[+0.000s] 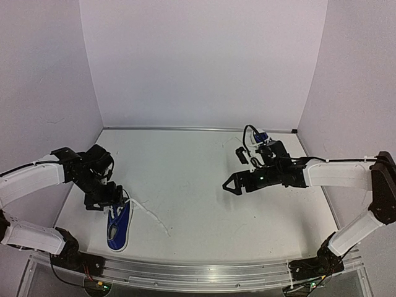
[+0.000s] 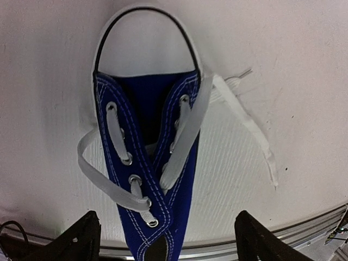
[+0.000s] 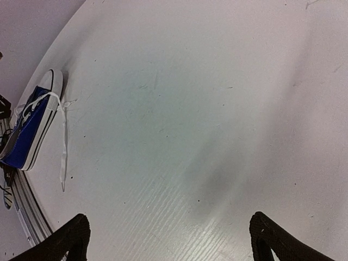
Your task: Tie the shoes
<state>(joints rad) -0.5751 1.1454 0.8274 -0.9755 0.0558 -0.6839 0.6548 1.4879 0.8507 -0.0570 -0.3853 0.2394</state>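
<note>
A: Where do we find the shoes (image 1: 119, 226)?

B: We see two blue shoes, one at the back right and one lying near the front left of the table (image 1: 185, 161). Its heel is toward the metal rail (image 1: 185, 272) at the near edge, and its white toe cap (image 2: 147, 43) points toward the far wall.

A: And its laces?

B: We see them loose. One white lace (image 2: 239, 117) trails off the right side of the shoe, up by the toe cap, and runs flat across the table toward the near edge. The other lace (image 2: 95, 174) bows out on the left side and comes back in at the lower eyelets.

A: What do we say of the left gripper (image 1: 108, 199)?

B: It hangs over the left shoe with its jaws spread wide. In the wrist view we see its black fingers (image 2: 81, 239) on either side of the heel end, apart from the canvas. It grips nothing.

A: And the right gripper (image 1: 230, 184)?

B: It hovers over bare table right of the middle, well apart from the left shoe. Its jaws stand fully spread with only the table top between them, so it holds nothing. From its wrist view we see the left shoe far off, by the table's edge.
</note>
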